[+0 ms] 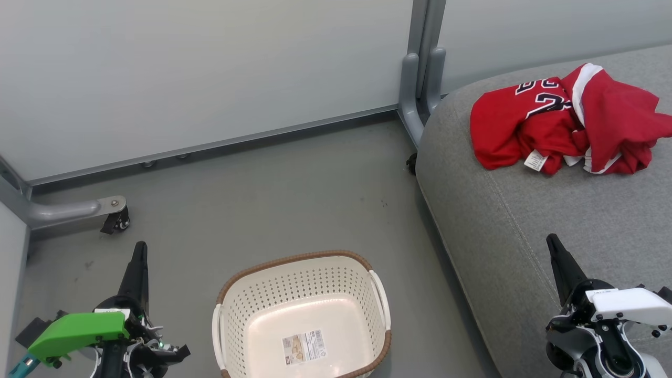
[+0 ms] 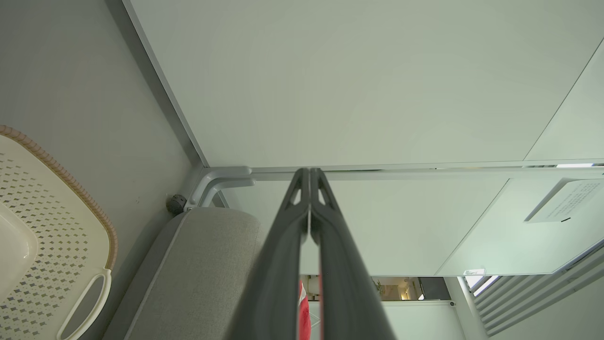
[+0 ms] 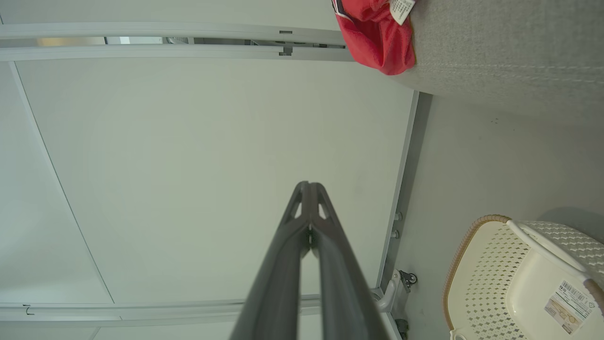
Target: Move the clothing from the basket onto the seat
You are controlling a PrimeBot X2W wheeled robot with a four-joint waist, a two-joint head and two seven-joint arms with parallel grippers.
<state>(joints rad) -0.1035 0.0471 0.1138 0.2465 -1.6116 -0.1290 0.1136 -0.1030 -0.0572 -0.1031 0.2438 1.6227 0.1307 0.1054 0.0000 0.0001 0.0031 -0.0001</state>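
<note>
You will find the clothing (image 1: 569, 123) lying in a crumpled red heap on the seat (image 1: 525, 220), toward its far end, its white tag (image 1: 535, 160) showing. The basket (image 1: 294, 258) stands on the floor (image 1: 262, 199) just beside the seat, its bare bottom bearing a label (image 1: 304, 346). Your right gripper (image 1: 551, 239) hangs over the seat's near part, well apart from the clothing, fingers pressed together on nothing. Your left gripper (image 1: 140, 247), likewise closed and empty, sits left of the basket.

The head camera looks down from above the basket (image 1: 294, 258), the seat (image 1: 525, 226) to its right. Both wrist cameras sit higher than the basket, facing the wall (image 1: 210, 68). All views share basket and seat.
</note>
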